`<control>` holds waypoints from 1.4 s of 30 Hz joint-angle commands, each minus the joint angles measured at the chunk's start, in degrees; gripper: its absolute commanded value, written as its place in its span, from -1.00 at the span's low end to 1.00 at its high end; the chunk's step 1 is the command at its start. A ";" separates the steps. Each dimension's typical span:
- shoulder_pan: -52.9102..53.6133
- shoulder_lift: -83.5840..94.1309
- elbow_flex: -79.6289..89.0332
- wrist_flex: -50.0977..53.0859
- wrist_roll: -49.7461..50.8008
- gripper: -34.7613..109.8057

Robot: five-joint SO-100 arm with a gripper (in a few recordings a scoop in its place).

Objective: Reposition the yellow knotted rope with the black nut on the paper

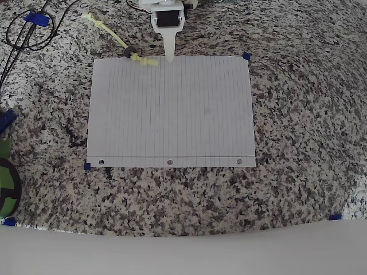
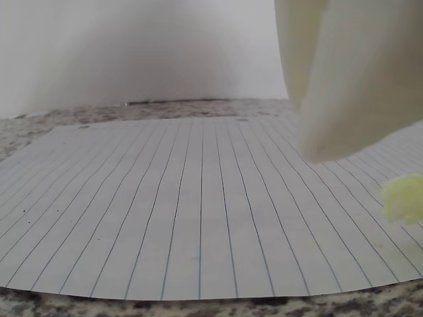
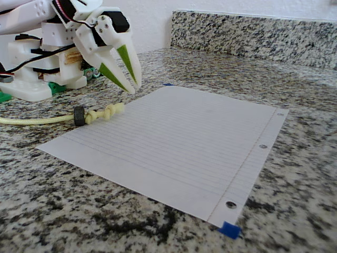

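The paper (image 1: 172,114) lies flat on the granite counter with its punched holes along the near edge. The yellow knotted rope (image 1: 109,33) runs diagonally off the paper's top-left corner. One knotted end (image 1: 146,60) rests just on the paper's top edge, and the black nut (image 1: 127,51) sits on the rope just off the sheet. My white gripper (image 1: 169,56) hovers at that top edge, just right of the knot, shut and empty. The fixed view shows the gripper (image 3: 134,88) above and behind the knot (image 3: 108,112) and nut (image 3: 79,116). The knot (image 2: 403,198) appears at the right edge of the wrist view.
Black cables (image 1: 26,28) loop at the top left of the counter. A green object (image 1: 4,177) sits at the left edge. Blue tape bits (image 1: 246,56) mark the paper's corners. A granite backsplash (image 3: 253,34) rises behind the paper, and the arm's base (image 3: 37,79) stands at left.
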 commanded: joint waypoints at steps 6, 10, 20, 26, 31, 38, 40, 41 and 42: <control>-0.26 0.18 0.97 -0.44 0.44 -0.33; -0.26 0.18 0.97 -0.44 0.44 -0.33; -0.26 0.18 0.97 -0.44 0.44 -0.33; -0.26 0.18 0.97 -0.44 0.35 -0.33; -0.35 0.18 0.97 -0.44 0.44 -0.33; -1.67 0.18 1.05 -1.32 0.35 -0.33; -1.41 0.18 0.97 -2.29 0.26 -0.33; -1.41 0.18 0.88 -2.81 0.26 -0.33; -1.32 0.18 0.62 -3.52 0.26 -0.33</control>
